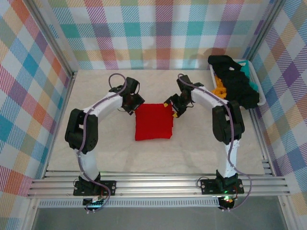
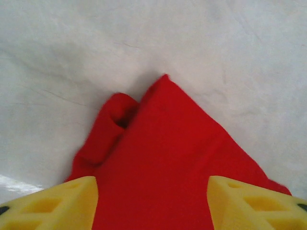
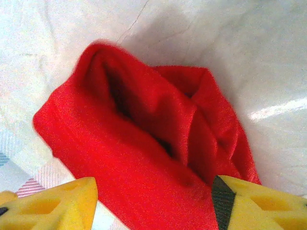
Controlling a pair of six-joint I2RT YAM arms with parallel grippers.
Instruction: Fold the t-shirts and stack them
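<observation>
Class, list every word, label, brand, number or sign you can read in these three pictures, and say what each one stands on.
No text can be read.
Folded plain bright red cloth t-shirt: no print or label showing.
White plastic basket and the black cloth shirts heaped in it: no lettering visible.
Checked pastel walls: pattern only.

Red t-shirt (image 1: 153, 122) of soft, matt, slightly fuzzy cloth, black t-shirts (image 1: 235, 84) of matt cloth, basket (image 1: 262, 97) of smooth white plastic, table (image 1: 201, 153) matt white and faintly creased, yellow fingertips (image 2: 53, 206) of matt moulded plastic, front rails (image 1: 158, 184) of satin metal
</observation>
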